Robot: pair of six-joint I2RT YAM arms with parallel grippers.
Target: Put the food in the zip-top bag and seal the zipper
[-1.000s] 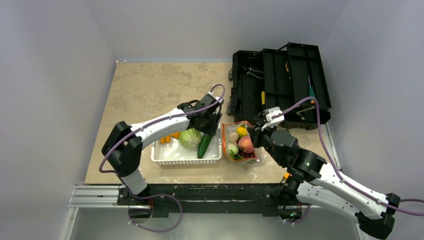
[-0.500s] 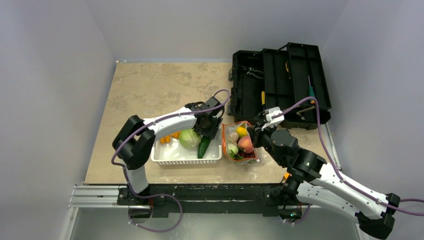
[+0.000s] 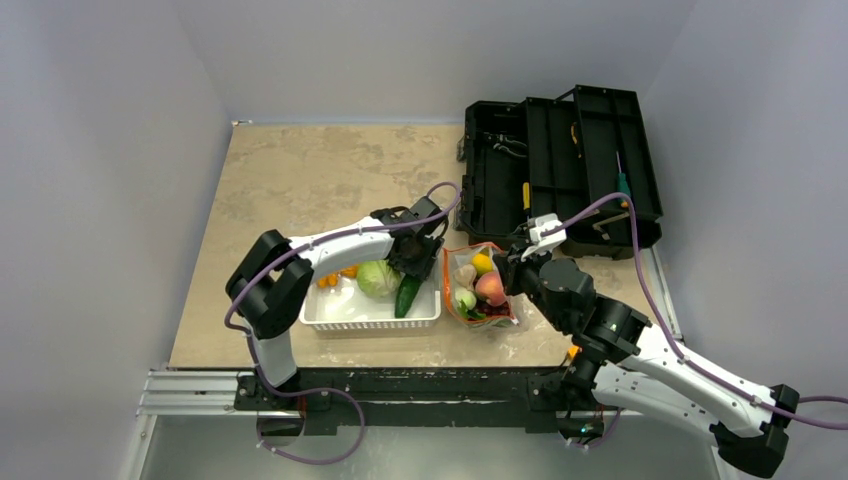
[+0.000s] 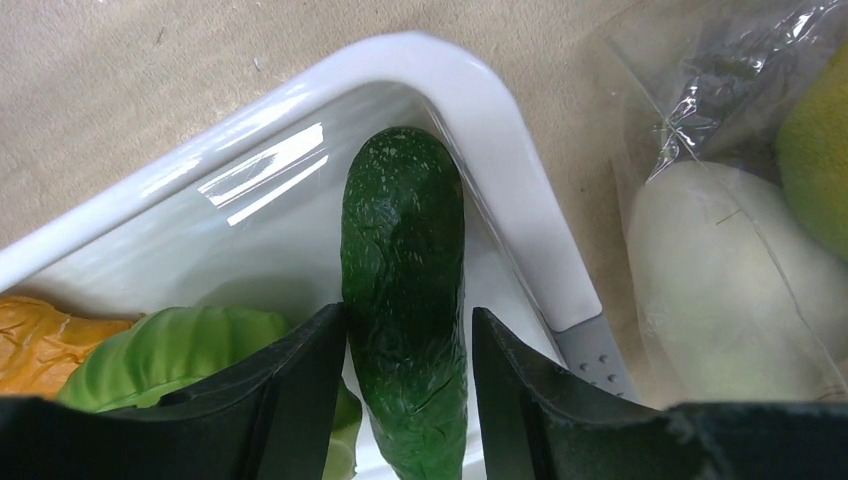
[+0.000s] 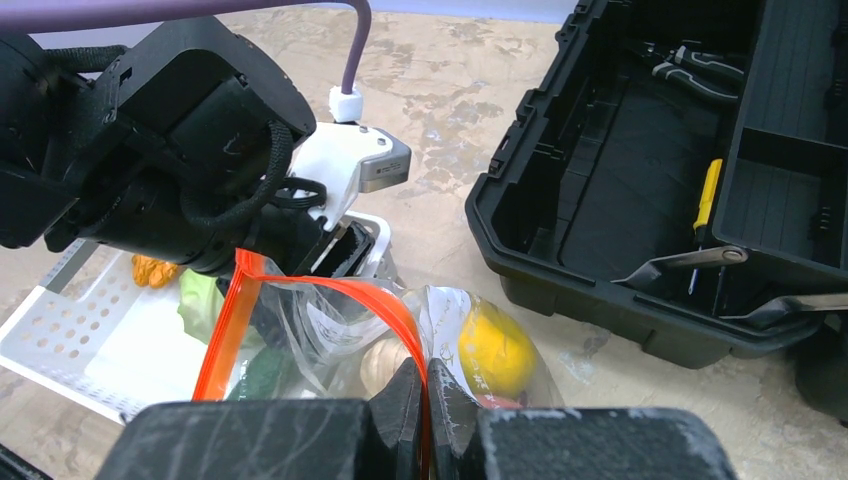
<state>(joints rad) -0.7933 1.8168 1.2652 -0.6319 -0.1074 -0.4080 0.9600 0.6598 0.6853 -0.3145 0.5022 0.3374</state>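
A dark green cucumber (image 4: 405,300) lies along the right wall of the white basket (image 4: 500,180). My left gripper (image 4: 408,315) is open and straddles it; the left finger touches its side and a thin gap shows at the right finger. A green cabbage (image 3: 378,278) and orange pieces (image 3: 335,277) are also in the basket. Right of the basket, the clear zip-top bag (image 3: 480,290) holds a yellow mango (image 5: 495,350), a pink peach (image 3: 491,288) and a white radish (image 4: 720,280). My right gripper (image 5: 425,375) is shut on the orange-red zipper (image 5: 330,288), holding the bag's mouth up and open.
An open black toolbox (image 3: 560,170) with pliers and screwdrivers sits at the back right, just behind the bag. The basket's right wall stands between the cucumber and the bag. Bare tan tabletop (image 3: 300,170) lies to the back left.
My left arm has lowered its gripper into the basket's right end, over the cucumber. The right gripper and the bag have stayed put.
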